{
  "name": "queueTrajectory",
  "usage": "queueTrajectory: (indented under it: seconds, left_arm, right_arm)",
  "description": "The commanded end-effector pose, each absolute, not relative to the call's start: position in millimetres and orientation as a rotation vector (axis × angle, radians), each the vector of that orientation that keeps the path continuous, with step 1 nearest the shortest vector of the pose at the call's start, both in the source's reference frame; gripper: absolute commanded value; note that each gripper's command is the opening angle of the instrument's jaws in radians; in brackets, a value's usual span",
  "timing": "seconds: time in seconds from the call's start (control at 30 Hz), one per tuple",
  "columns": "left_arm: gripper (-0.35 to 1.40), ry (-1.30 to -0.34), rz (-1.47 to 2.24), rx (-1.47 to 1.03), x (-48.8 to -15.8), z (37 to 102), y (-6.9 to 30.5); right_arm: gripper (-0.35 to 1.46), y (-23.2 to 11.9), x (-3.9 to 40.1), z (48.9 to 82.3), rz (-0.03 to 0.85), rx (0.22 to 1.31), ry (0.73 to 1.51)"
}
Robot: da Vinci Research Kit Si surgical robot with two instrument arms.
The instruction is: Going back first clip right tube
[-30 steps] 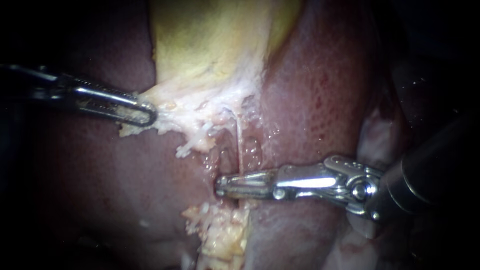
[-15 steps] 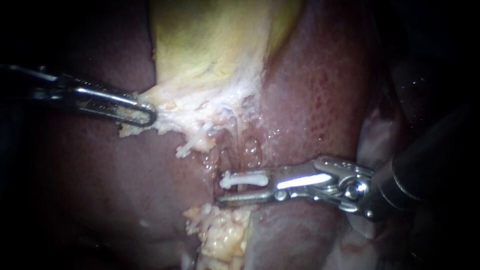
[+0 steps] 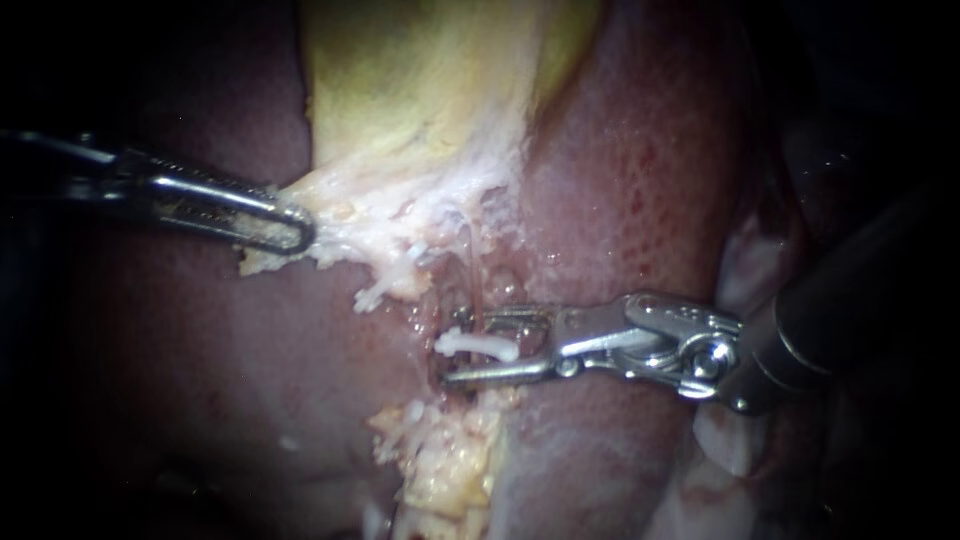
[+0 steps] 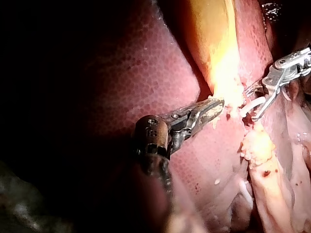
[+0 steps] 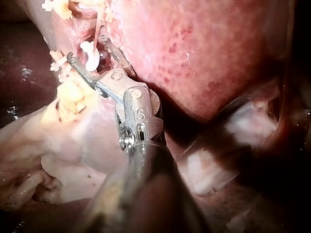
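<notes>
In the endoscope view, the right instrument [image 3: 456, 347] is seen with jaws wide open, gripping nothing. The clip [image 3: 480, 347] lies between them, set across the tube [image 3: 470, 265] below the gallbladder [image 3: 430, 90]. The jaws are best drawn straight back along the shaft, kept open, so the clip is not snagged.

In the left wrist view, the left instrument [image 4: 209, 108] is clamped on the gallbladder's pale edge.

In the right wrist view, the clip [image 5: 88, 56] is shown small, white and curved.

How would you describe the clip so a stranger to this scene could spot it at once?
From the yellow gallbladder, follow the thin pale tube down over the red liver. The clip lies across that tube, between the right instrument's open jaws. It is the clearest smooth white bar; nearby scraps are yellowish and crumbly.
</notes>
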State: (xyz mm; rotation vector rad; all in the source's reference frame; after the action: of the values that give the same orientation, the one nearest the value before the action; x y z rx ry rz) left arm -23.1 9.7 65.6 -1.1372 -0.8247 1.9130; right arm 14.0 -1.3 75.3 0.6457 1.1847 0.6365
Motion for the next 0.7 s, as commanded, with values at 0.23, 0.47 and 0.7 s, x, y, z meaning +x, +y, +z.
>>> queueTrajectory:
  seconds: [0.23,0.47,0.7]
  left_arm:
    - [-0.35,-0.825,1.913,-1.137,-23.0,65.6,9.7]
    - [-0.35,-0.826,1.914,-1.138,-22.8,65.5,9.7]
    - [-0.35,-0.826,1.914,-1.138,-22.7,65.5,9.6]
  right_arm:
    - [0.49,-1.5,12.6,74.9,0.541,0.579,1.212]
    - [0.49,-1.6,8.1,72.4,0.373,0.459,1.258]
    - [0.50,0.9,4.8,69.0,0.247,0.372,1.215]
